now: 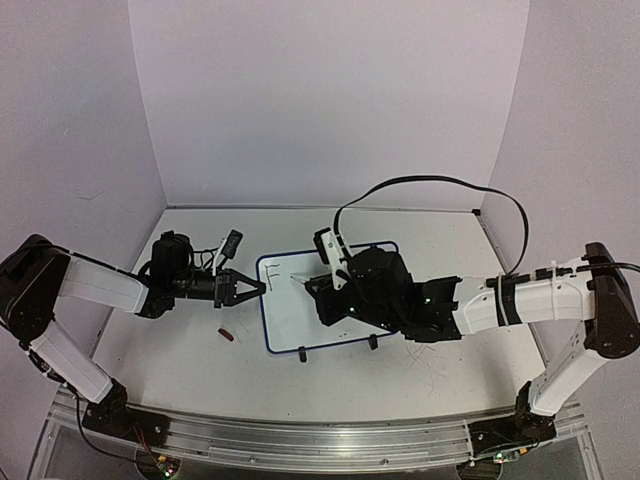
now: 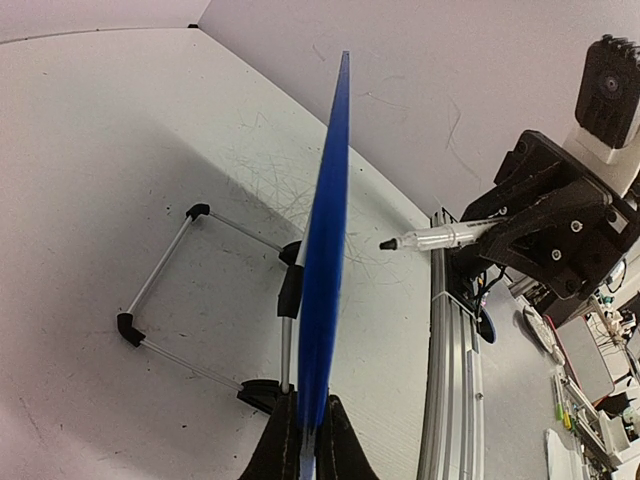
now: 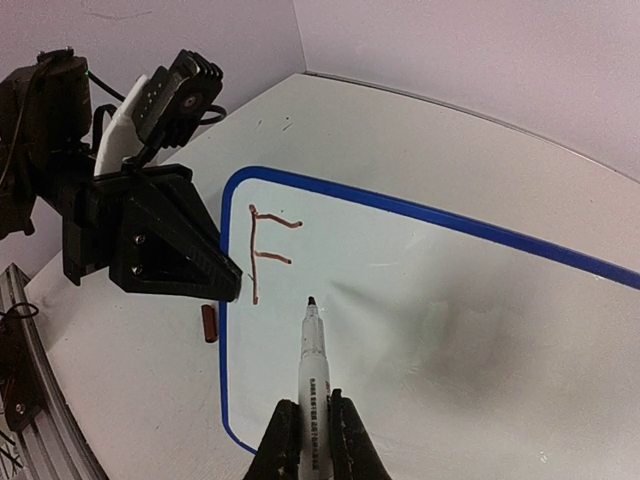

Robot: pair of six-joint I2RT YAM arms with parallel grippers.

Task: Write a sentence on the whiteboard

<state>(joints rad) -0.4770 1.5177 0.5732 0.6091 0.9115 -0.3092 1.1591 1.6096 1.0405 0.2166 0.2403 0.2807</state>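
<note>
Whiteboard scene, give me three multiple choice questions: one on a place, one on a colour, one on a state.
1. Where does the left claw grip the whiteboard? A its left edge. B a foot. C its middle.
2. The whiteboard's rim is: A red. B blue. C green.
3. The right claw is: A open. B shut on the marker. C shut on a cloth.
1 A, it pinches the edge beside the F; 2 B, blue in every view; 3 B, it clamps the marker's barrel.
</note>
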